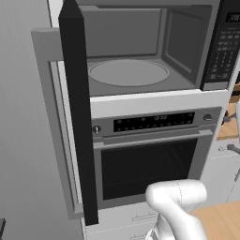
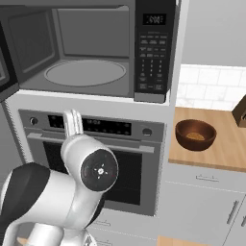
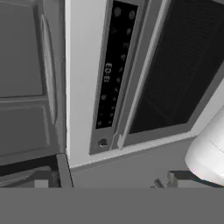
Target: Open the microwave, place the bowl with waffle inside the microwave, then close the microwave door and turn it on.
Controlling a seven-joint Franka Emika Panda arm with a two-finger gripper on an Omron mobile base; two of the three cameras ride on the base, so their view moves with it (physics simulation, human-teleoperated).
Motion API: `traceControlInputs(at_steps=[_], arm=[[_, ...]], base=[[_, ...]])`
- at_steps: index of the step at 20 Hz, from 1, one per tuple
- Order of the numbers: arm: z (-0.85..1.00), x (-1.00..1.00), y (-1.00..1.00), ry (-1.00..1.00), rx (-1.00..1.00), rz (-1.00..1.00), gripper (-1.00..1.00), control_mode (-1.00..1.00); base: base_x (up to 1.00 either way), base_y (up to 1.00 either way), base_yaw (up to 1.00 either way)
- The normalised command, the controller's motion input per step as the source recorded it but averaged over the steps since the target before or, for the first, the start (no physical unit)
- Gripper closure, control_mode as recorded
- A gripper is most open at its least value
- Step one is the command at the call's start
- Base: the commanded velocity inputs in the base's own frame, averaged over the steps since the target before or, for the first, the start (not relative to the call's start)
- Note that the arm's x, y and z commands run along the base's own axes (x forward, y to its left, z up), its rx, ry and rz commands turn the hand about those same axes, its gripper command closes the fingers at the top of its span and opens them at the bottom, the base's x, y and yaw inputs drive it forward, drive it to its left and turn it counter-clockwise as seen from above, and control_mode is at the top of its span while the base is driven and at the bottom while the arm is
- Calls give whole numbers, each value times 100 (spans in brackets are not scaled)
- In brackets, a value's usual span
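The microwave (image 1: 140,47) stands open, its grey cavity and glass turntable (image 1: 128,72) bare. The microwave door (image 1: 77,117) is swung out to the left and shows edge-on as a tall black panel. The keypad strip (image 2: 153,48) runs down the right side. The reddish-brown bowl (image 2: 190,143) sits on the wooden counter (image 2: 226,153) to the right of the oven, with the waffle (image 2: 195,136) inside it. My gripper (image 2: 72,122) is raised in front of the oven's control panel, well left of the bowl. Its fingertips (image 3: 41,183) stand wide apart, open and holding nothing.
Below the microwave is the silver-trimmed oven (image 1: 150,159) with a bar handle and dark window, which the rolled hand view shows as the oven panel (image 3: 111,74). A dark block (image 2: 240,111) stands at the counter's right edge. Grey drawers (image 2: 206,202) lie under the counter.
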Motion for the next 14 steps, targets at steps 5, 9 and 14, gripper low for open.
traceControlInputs(at_steps=[5, 9, 14], arm=[[-28, 37, -100, -10, -3, -13, -100, -100], [-20, 34, -100, -6, 0, -11, -100, -100], [-17, 28, -100, 0, 0, -18, -100, -100]], base=[[0, 0, 0], [0, 0, 0], [0, 0, 0]])
